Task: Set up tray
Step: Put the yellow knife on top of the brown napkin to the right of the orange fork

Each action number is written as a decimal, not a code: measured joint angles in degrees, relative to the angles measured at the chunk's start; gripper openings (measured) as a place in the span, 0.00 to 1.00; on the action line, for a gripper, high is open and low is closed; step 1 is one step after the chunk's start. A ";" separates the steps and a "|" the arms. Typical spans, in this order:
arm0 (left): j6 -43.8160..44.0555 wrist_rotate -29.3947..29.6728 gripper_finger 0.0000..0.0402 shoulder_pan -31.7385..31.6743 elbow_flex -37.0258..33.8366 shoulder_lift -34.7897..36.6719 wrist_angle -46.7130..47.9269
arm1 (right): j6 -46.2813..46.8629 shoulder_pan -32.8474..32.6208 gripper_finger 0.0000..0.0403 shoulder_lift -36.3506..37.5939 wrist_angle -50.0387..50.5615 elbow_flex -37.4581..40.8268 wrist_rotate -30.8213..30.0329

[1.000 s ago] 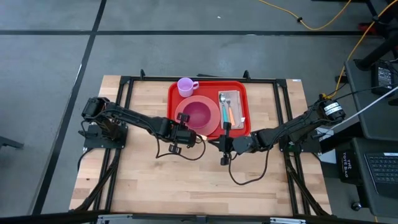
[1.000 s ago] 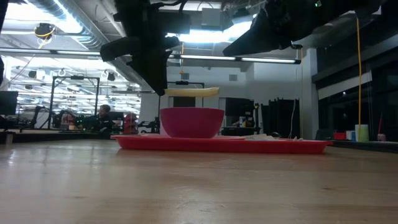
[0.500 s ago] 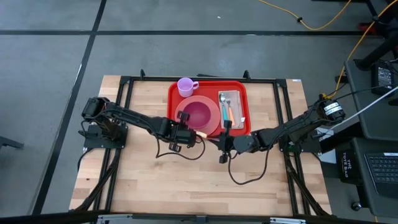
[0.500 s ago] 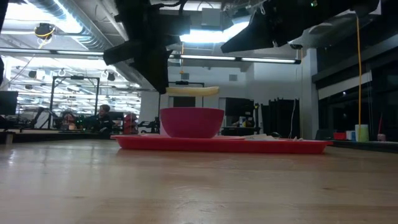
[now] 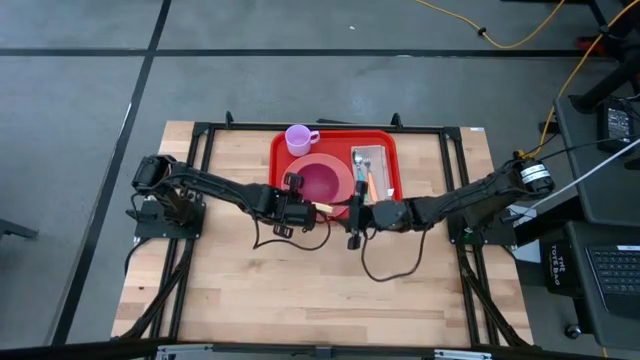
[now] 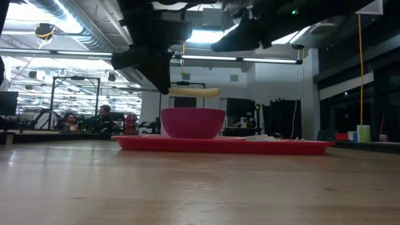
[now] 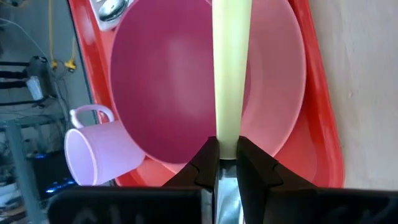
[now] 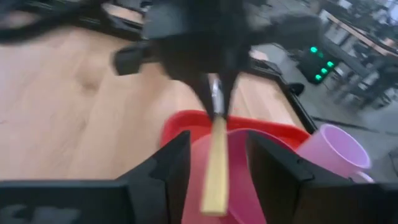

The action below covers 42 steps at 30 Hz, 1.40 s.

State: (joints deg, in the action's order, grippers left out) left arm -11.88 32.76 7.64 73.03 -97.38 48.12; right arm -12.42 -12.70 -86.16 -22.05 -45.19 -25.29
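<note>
Since a second ago, my right arm has swung in over the near edge of the tray [image 5: 384, 147], and my right pincer [image 5: 352, 222] now hangs beside the plate's near right side, its fingers [image 8: 165, 163] spread apart with the yellow handle of my left pincer's utensil between them. Left pincer [image 5: 312, 208] has crept a little closer to the tray as well.

I am pinching the silver end of a pale yellow-handled utensil [image 7: 231, 68] in my left pincer, fingers [image 7: 205, 163] pressed onto it. Its long handle reaches out above the pink bowl [image 7: 168, 87], which sits on the pink plate [image 7: 289, 81] on the red tray.

That tray lies flat at the far middle of the wooden table [image 5: 250, 300]. On it, a lilac mug [image 5: 298, 139] stands at the far left corner, and a spoon [image 5: 359, 165] lies on a grey napkin [image 5: 378, 160] on the right side.
</note>
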 joint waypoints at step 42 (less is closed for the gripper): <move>-3.89 3.41 0.06 1.70 -0.02 0.00 0.07 | 0.04 3.93 0.45 -16.28 5.21 -11.91 -3.26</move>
State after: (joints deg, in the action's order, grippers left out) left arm -15.77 36.16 9.34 73.01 -97.38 48.18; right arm -12.39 -8.78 -102.43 -16.84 -57.10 -28.56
